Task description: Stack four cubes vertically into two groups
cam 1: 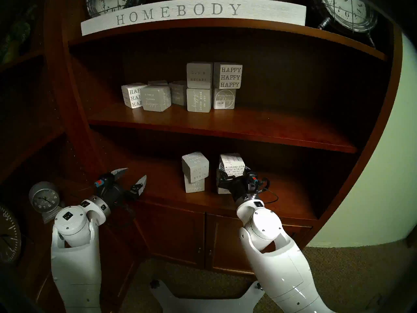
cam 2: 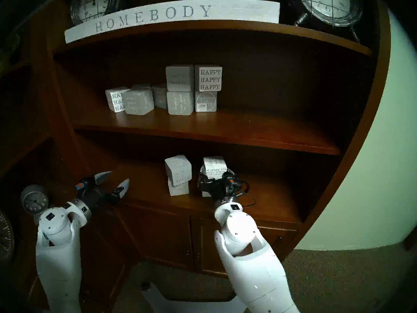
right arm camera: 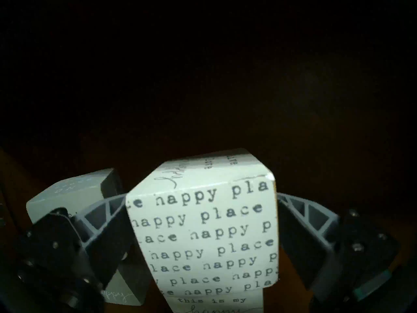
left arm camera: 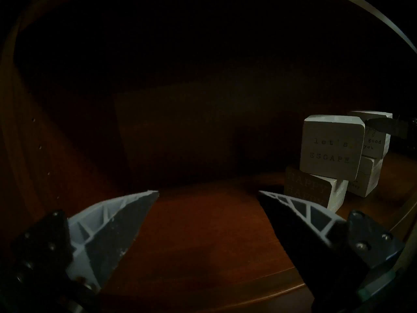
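Note:
On the lower shelf (cam 1: pixel 270 192) the grey "LIFE'S A BEACH" cube (cam 1: pixel 195 168) sits slightly turned on the grey "live life happy" cube (cam 1: pixel 194 185). To their right the white "happy place" print cube (cam 1: pixel 232 164) rests, slightly turned, on the white "this is my happy place" cube (right arm camera: pixel 216 302), mostly hidden behind my right gripper (cam 1: pixel 232 173). In the right wrist view my right gripper (right arm camera: pixel 202 195) has both fingertips against the sides of the print cube (right arm camera: pixel 203 233). My left gripper (cam 1: pixel 135 174) is open and empty, left of the grey stack (left arm camera: pixel 331 147).
The upper shelf (cam 1: pixel 248 122) holds several other lettered cubes, two pairs stacked (cam 1: pixel 199 87). A "HOMEBODY" sign (cam 1: pixel 180 12) and clocks stand on top. A small clock (cam 1: pixel 44 199) stands by my left arm. Cabinet doors (cam 1: pixel 176 233) are below the lower shelf.

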Controlling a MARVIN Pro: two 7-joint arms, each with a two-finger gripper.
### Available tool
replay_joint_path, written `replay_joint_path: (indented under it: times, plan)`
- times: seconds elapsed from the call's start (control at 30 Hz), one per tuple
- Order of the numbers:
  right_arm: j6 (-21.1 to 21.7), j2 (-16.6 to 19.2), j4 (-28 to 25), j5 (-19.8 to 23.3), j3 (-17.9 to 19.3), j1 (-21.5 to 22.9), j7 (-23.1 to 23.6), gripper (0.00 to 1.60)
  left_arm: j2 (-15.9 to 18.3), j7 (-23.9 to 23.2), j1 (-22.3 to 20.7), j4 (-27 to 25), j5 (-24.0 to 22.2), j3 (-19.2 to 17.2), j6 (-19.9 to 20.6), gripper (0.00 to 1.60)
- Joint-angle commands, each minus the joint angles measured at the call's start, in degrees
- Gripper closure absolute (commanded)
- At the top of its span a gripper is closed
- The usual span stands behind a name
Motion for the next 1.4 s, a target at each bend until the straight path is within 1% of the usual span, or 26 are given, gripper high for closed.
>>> replay_joint_path:
  times: [0.0, 0.63, 1.37]
  plan:
    - [-0.68, -0.68, -0.62, -0.12, -0.09, 1.60, 0.08, 0.00, 0.09, 0.06, -0.12, -1.12, 0.07, -0.04, -0.07, 0.00]
    - [-1.18, -1.41, 0.62, 0.12, -0.07, 2.61, 0.56, 0.00, 0.09, 0.06, -0.12, -1.11, 0.07, -0.04, -0.08, 0.00]
    - [-0.92, -1.22, -1.95, 0.18, 0.37, 1.97, 0.83, 0.00, 0.10, 0.05, -0.13, -1.09, 0.06, -0.05, -0.09, 0.00]
